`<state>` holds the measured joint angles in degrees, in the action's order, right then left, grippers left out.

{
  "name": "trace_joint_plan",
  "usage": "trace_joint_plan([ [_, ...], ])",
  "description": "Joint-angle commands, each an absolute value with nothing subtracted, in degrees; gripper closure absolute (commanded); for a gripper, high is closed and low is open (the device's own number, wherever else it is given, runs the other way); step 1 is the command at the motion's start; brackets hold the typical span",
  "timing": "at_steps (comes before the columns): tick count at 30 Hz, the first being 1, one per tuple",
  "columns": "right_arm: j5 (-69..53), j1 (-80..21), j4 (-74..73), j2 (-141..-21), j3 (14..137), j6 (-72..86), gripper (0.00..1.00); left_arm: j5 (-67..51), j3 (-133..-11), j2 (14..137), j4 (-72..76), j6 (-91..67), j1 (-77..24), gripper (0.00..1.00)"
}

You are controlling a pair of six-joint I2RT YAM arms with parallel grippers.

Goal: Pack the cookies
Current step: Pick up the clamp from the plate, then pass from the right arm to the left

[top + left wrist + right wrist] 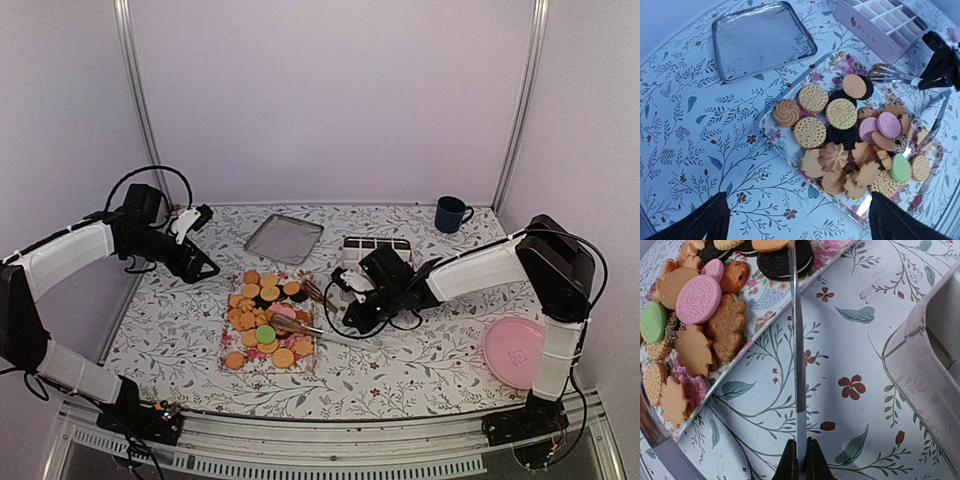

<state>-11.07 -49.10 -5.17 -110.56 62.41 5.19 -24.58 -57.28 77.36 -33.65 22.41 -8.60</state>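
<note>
Dozens of cookies (265, 318) sat piled on a floral tray (782, 142), mid-table (420, 370). Right claw (800, 460) pinched a thin metal utensil (799, 365), which crossed the tray's right edge toward the dark cookies. Left claw (797, 215) was spread wide and empty, off the tray's left-rear corner, with open table between. Steel pan (284, 238) and divided box (377, 246) sat behind the tray. Mug (452, 214) rear right, pink plate (515, 352) near the right edge. Floral cover, pale walls.
</note>
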Motion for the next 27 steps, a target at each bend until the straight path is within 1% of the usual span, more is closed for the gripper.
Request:
trace_joint_plan([
  [1, -7.62, -49.84, -6.48, -110.57, 63.24, 4.16, 1.00, -30.80, -59.16, 76.59, -32.20, 22.63, -11.05, 0.05],
  [8, -0.20, -52.20, -7.16, -107.15, 63.72, 1.99, 1.00, -37.48, -60.85, 76.56, -33.29, 25.37, -14.94, 0.05],
  [11, 2.91, -53.35, -8.85, -105.87, 65.17, 1.01, 1.00, -41.51, -62.78, 77.03, -37.67, 28.90, -16.50, 0.06],
  [14, 3.81, -54.04, -11.72, -105.60, 67.97, 0.64, 1.00, -44.77, -64.56, 77.73, -43.53, 33.44, -18.30, 0.10],
  [16, 3.69, -54.33, -14.62, -106.47, 71.36, 0.31, 1.00, -44.75, -65.26, 77.83, -47.60, 36.92, -20.58, 0.14],
  [18, 3.88, -54.70, -18.11, -107.94, 75.56, -1.51, 1.00, -42.45, -65.53, 77.72, -51.24, 40.51, -23.86, 0.21],
  [22, 4.63, -55.74, -22.87, -110.59, 83.48, -2.46, 1.00, -35.73, -65.98, 77.37, -56.67, 46.89, -30.23, 0.43],
  [23, 4.85, -56.07, -23.57, -111.10, 84.94, -2.81, 1.00, -34.61, -66.09, 77.42, -57.14, 47.30, -31.14, 0.46],
  [27, 5.35, -57.09, -26.79, -113.16, 90.68, -3.47, 1.00, -31.73, -67.65, 77.26, -58.30, 49.36, -33.76, 0.52],
])
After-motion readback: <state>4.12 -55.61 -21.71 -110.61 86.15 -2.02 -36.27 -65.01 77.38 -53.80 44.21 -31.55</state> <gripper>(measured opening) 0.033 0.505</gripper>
